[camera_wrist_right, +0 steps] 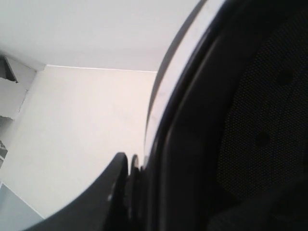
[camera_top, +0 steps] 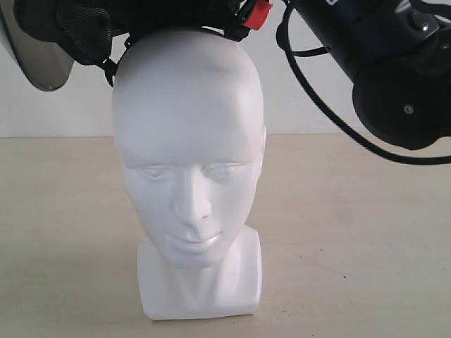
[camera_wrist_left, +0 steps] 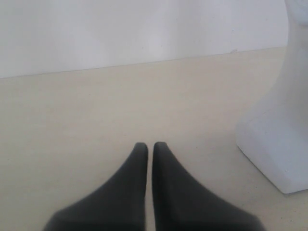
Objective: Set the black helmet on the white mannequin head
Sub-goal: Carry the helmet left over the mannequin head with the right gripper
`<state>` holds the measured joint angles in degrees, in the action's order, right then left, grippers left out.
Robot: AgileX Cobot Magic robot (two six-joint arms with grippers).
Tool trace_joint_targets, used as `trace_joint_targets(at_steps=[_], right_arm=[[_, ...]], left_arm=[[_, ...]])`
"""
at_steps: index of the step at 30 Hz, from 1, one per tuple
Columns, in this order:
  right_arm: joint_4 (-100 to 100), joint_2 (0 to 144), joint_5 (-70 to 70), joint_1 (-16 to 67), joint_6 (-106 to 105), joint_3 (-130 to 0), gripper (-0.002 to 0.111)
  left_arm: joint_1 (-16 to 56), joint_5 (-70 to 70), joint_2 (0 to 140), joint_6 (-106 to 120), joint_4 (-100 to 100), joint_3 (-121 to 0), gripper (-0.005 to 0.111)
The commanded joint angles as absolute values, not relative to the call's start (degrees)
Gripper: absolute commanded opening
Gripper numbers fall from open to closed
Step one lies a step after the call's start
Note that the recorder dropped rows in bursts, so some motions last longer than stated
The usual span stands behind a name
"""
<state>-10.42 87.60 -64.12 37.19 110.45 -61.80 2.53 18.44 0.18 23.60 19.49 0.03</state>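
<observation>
The white mannequin head (camera_top: 190, 141) stands upright on the table, facing the exterior camera. The black helmet (camera_top: 77, 24) hangs just above its crown, opening downward, with the smoky visor (camera_top: 39, 56) at the upper left and a red strap buckle (camera_top: 258, 14) at the top. In the right wrist view the helmet's rim and mesh lining (camera_wrist_right: 231, 120) fill the right part of the frame. My right gripper (camera_wrist_right: 137, 166) is shut on that rim, with one finger (camera_wrist_right: 113, 178) outside the shell and the other hidden. My left gripper (camera_wrist_left: 150, 147) is shut and empty, low over the table beside the mannequin's base (camera_wrist_left: 274, 139).
The right arm (camera_top: 394, 70) and its black cable (camera_top: 317, 98) reach in from the upper right of the exterior view. A beige tabletop (camera_top: 352, 225) surrounds the mannequin, with a white wall (camera_top: 317, 105) behind it.
</observation>
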Motion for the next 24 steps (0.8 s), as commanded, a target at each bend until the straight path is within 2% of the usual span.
trace_joint_targets(at_steps=[1, 24], right_arm=[[-10.9, 85.8, -70.0, 37.2, 111.5, -62.6, 0.000], [-8.4, 82.3, -70.0, 37.0, 113.4, -51.7, 0.000]], left_arm=[[2.3, 18.1, 0.0, 23.7, 19.5, 0.0, 0.004], [2.3, 18.1, 0.0, 23.7, 19.5, 0.0, 0.004]])
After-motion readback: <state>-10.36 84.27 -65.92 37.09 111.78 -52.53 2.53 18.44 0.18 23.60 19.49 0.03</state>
